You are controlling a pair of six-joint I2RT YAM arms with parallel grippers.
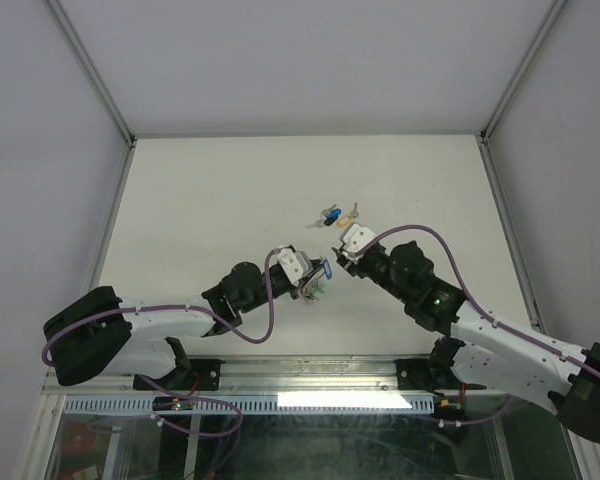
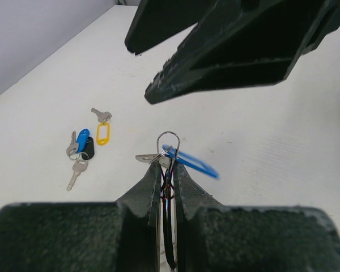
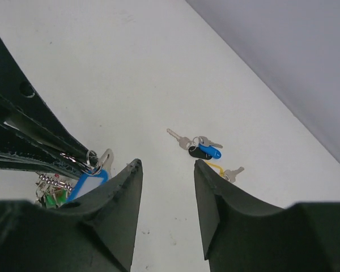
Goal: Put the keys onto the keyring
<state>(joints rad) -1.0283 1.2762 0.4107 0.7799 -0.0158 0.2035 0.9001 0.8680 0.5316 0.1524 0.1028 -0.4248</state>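
Observation:
My left gripper (image 1: 313, 275) is shut on the keyring (image 2: 168, 139), a thin silver wire loop standing up between its fingertips (image 2: 153, 180). A blue tag (image 2: 190, 162) and a silver key (image 2: 145, 158) hang on the ring, and a green-and-red bunch (image 3: 52, 192) hangs below it. The loose keys lie on the table beyond: a blue one (image 2: 82, 139) with silver keys on a dark fob, and a yellow one (image 2: 103, 134). They also show in the top view (image 1: 331, 215). My right gripper (image 1: 338, 247) is open and empty, just right of the ring, with the keys (image 3: 208, 151) beyond its jaws.
The white table (image 1: 210, 200) is walled by grey panels with metal rails at left and right. The right gripper's black fingers (image 2: 226, 51) hang close over the ring in the left wrist view. The left gripper's fingers (image 3: 28, 130) fill the left of the right wrist view.

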